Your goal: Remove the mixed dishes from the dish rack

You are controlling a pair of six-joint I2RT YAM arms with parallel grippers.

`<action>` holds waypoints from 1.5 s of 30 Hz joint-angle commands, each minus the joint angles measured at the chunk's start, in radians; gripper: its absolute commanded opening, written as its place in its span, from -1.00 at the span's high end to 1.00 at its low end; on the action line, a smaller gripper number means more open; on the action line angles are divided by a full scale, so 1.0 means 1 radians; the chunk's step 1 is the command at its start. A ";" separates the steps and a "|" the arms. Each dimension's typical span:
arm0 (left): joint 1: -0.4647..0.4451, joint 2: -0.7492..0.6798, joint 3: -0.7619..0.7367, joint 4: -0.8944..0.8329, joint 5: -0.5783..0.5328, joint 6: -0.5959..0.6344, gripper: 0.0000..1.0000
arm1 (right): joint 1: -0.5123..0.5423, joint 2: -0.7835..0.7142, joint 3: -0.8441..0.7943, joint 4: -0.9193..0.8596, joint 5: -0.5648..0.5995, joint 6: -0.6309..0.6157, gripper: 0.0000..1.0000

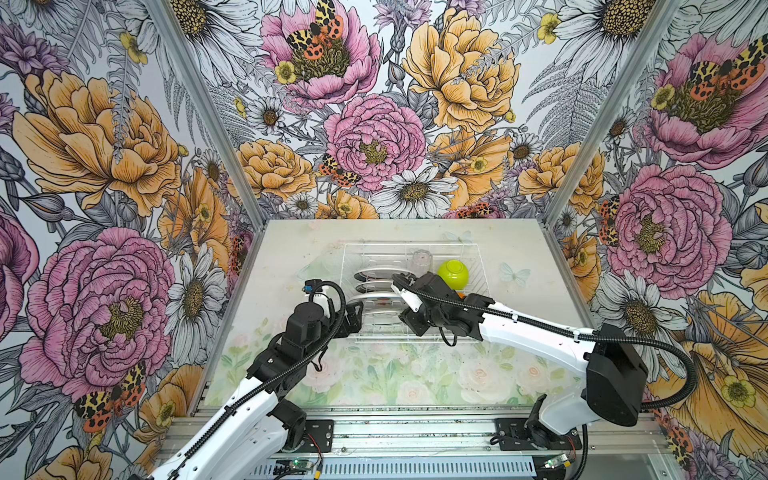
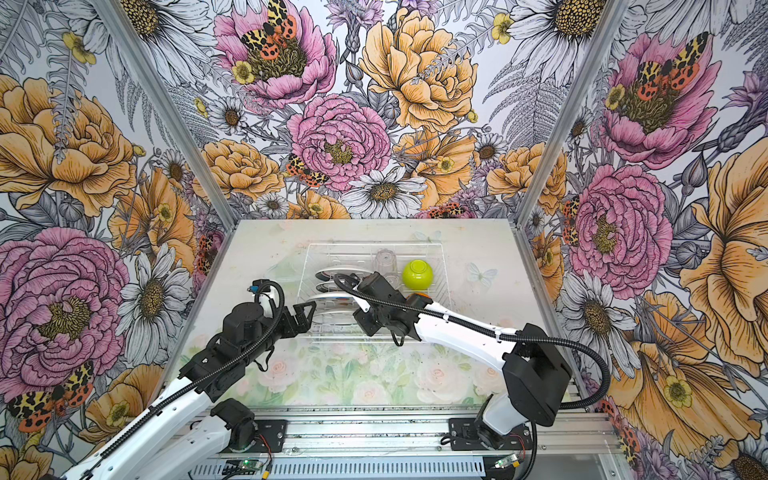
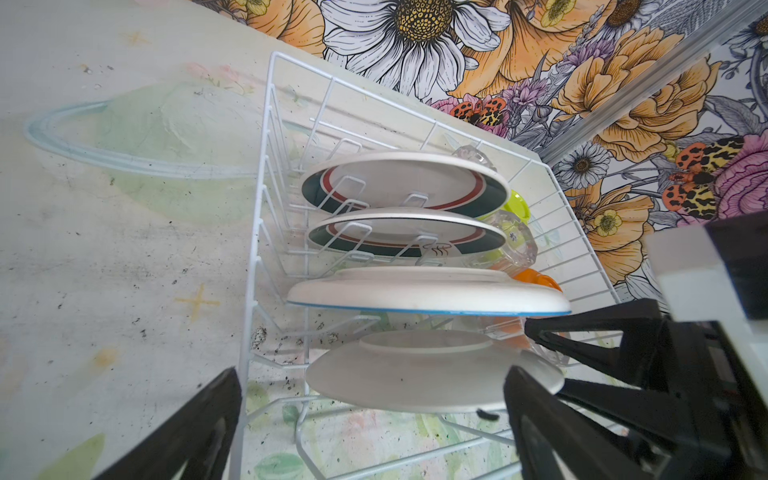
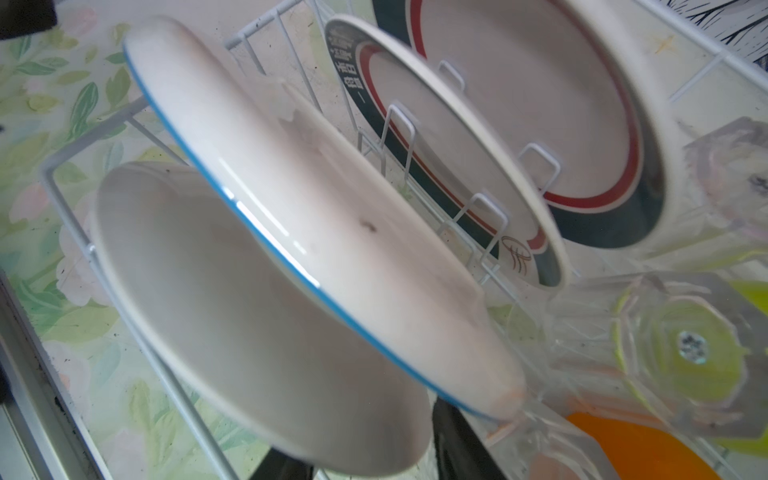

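Dish rack (image 1: pixel 457 249) at the middle-back of the surface (image 1: pixel 415 374). Four plates (image 3: pixel 407 183) stand upright in its left slots. Clear tumblers (image 1: pixel 420 259), green bowl (image 1: pixel 453 274) and orange bowl (image 3: pixel 536 279) lie on its right. Left gripper (image 1: pixel 354 318): jaws wide open beside the nearest plate (image 3: pixel 415 374). Right gripper (image 1: pixel 409 325): jaws straddle that plate's rim; whether they clamp it cannot be told.

Only marking is on one plate (image 4: pixel 440 137), dark-and-red rim, second slot from the dish rack's (image 3: pixel 374 93) far wall. White characters (image 4: pixel 345 62) on the dark band are too blurred to read. Thin squiggle logo (image 4: pixel 515 253) on the same band.
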 commanded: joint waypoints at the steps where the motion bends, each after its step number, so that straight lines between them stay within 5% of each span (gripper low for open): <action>1: 0.010 0.004 -0.016 0.035 0.014 -0.010 -0.97 | 0.009 0.029 0.043 0.011 0.008 -0.023 0.09; 11: 0.014 0.016 -0.015 0.046 0.020 -0.011 -0.97 | 0.029 0.063 0.075 0.015 0.012 -0.052 0.03; 27: 0.015 0.024 -0.023 0.067 0.034 -0.029 -0.97 | 0.058 -0.063 -0.014 0.103 0.242 -0.085 0.65; 45: 0.015 0.033 -0.019 0.074 0.036 -0.029 -0.97 | 0.058 -0.059 -0.046 0.139 0.063 -0.109 0.35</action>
